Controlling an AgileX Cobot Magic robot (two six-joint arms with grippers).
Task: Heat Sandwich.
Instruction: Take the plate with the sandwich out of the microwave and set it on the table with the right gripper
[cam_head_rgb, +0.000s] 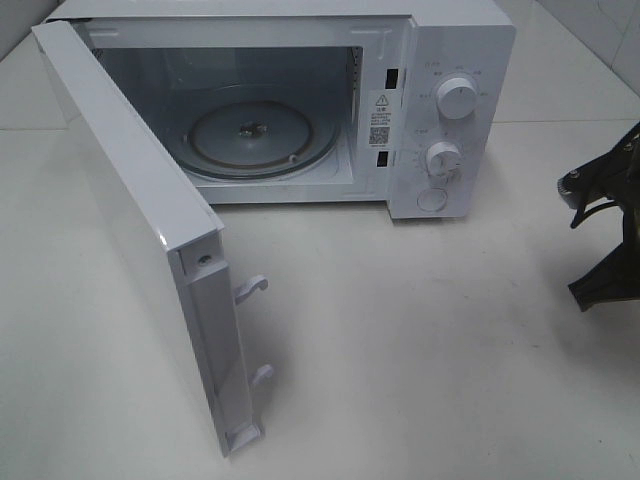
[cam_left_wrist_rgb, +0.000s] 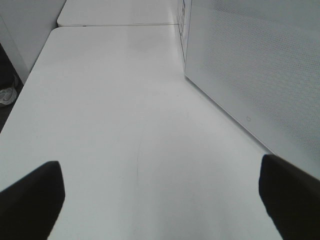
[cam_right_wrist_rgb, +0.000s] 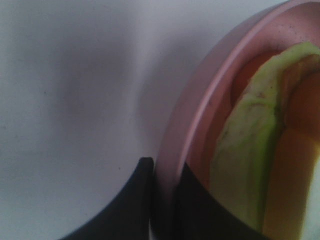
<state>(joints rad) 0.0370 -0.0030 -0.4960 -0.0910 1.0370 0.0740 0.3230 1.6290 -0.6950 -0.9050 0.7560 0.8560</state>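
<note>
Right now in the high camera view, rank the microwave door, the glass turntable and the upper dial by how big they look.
1. Microwave door, though it is nearest the camera, which enlarges it.
2. Glass turntable.
3. Upper dial.

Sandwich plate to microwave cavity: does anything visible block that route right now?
Nothing visible does. The microwave door is swung wide open, and the glass turntable inside is bare. The right gripper is pinched on the rim of the pink plate holding the sandwich, and the table in front of the opening shows no objects.
</note>
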